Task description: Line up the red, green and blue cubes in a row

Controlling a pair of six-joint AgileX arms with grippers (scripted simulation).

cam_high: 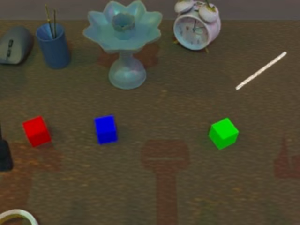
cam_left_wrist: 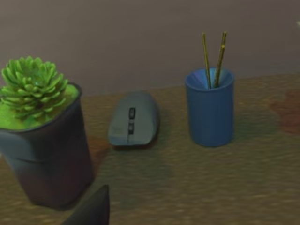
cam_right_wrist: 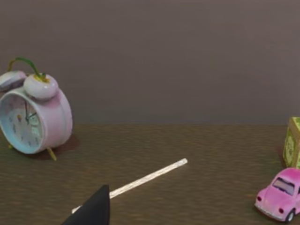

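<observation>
**Three cubes on the table, both arms at the edges**

We found the red cube (cam_high: 36,131) near the table's left side, the blue cube (cam_high: 105,129) to its right and roughly level with it, and the green cube (cam_high: 223,133) well apart, toward the right. All three sat flat on the table (cam_high: 187,103), none touching another.

Of our left arm, only a dark part (cam_high: 4,154) showed at the top view's left edge, just beside the red cube; we could not tell whether the left gripper (cam_left_wrist: 91,211) was released or clenched. The right gripper (cam_right_wrist: 93,208) showed only as a dark tip in its wrist view, and we could not tell its state either.

Along the far edge we noted a grey mouse (cam_high: 14,44), a blue cup (cam_high: 53,45) holding two sticks, a pale flower-shaped stand (cam_high: 124,42) and an alarm clock (cam_high: 196,26). A white rod (cam_high: 261,71) lay at a slant to the right of the clock. The wrist views also showed a potted succulent (cam_left_wrist: 40,136) and a pink toy car (cam_right_wrist: 280,193).
</observation>
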